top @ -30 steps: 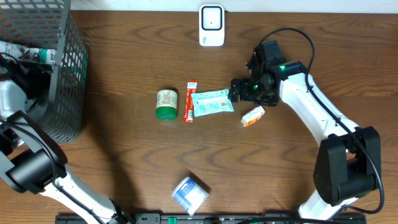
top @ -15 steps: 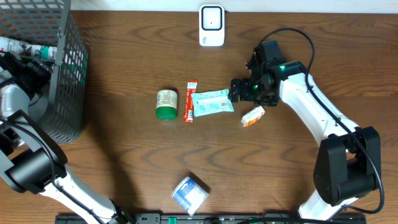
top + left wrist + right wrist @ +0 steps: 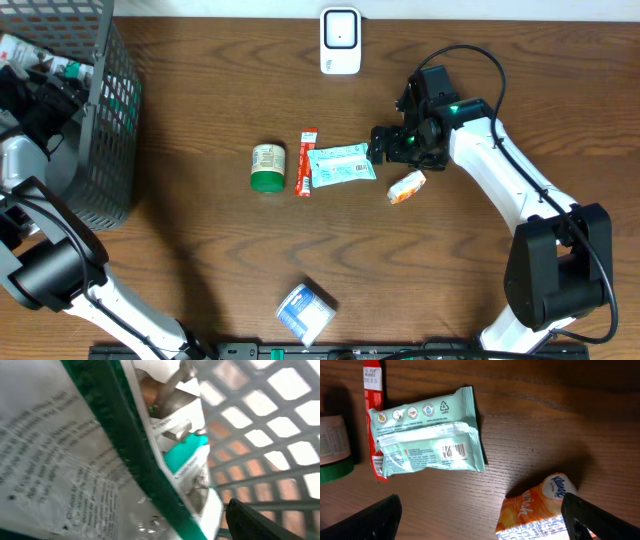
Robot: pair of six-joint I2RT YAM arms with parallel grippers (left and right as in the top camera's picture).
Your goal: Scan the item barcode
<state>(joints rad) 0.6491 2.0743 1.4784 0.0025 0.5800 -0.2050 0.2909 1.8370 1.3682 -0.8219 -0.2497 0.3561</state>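
Mint-green packet point(image 3: 342, 164) lies mid-bench, barcode up; my right end effector point(image 3: 378, 147) hovers at its right end, spread wide, empty. The flat film could slip my pinch or shove into the red sachet point(image 3: 307, 162). My left end effector point(image 3: 50, 90) sits in the basket point(image 3: 110, 120), its jaws open.

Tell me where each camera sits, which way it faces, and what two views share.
Overhead: above the table, looking straight down; the left arm in the wire basket, the right arm near the mint-green packet.
Left wrist: inside the basket, close to a printed package with a green stripe, mesh wall behind; one dark fingertip shows.
Right wrist: low over the table, facing down; both fingers show at the bottom corners.
Shared: overhead and right wrist both show the mint-green packet, the red stick and the Kleenex pack.
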